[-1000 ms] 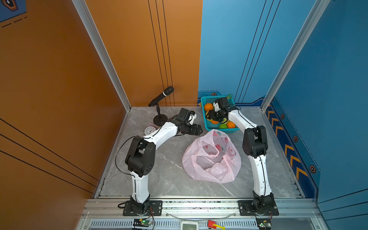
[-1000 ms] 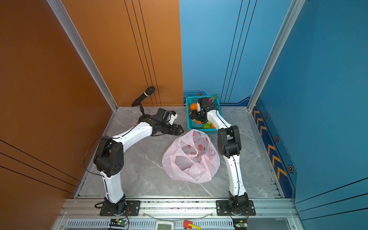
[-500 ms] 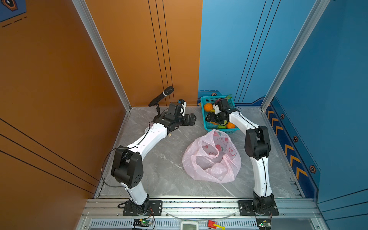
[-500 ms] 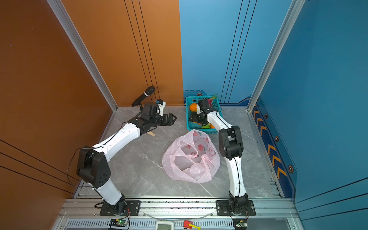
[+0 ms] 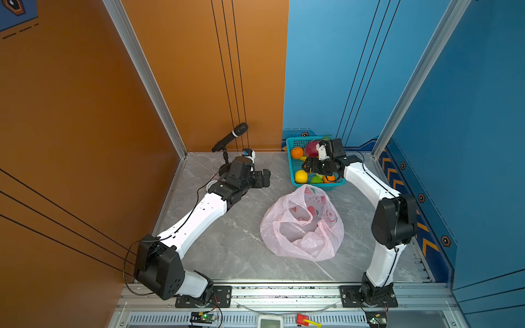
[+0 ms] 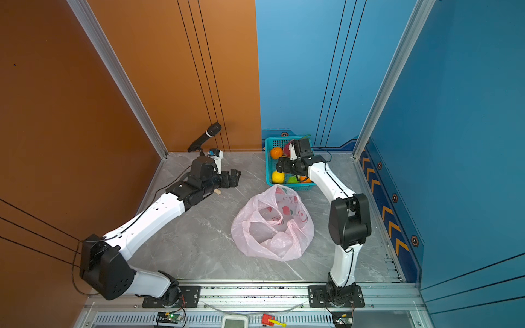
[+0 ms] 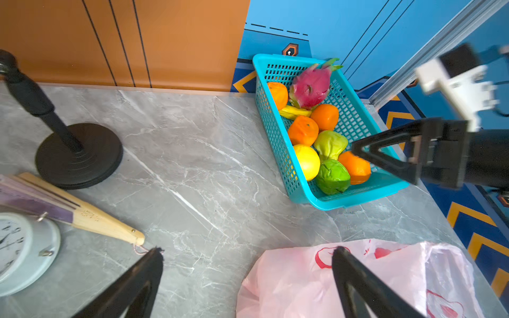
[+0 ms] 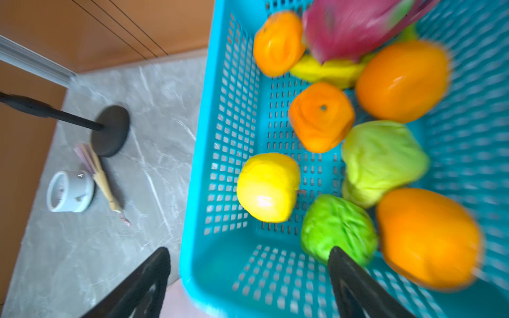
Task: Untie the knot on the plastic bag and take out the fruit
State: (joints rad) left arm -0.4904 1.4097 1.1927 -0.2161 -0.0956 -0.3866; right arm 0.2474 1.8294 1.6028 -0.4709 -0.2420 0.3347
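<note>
In both top views the open-mouthed plastic bag point(image 5: 302, 224) lies slack mid-tabletop point(image 5: 227, 241), the teal basket right behind it, bare marble on the other sides.

Left wrist view: left hand point(image 7: 248, 251) spread wide, empty. The fruit point(image 7: 305, 161) sits inside the teal basket point(image 7: 355, 201).

Right wrist view: right hand point(image 8: 249, 251) spread wide, empty, above the basket's rim.

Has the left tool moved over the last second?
Yes: the left tool has drawn back from the plastic bag, toward the microphone.

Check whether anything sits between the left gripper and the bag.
Nothing visible. The left gripper hangs open, and only bare table lies between it and the bag. The fan and clock lie on its other side, by the mic stand.
</note>
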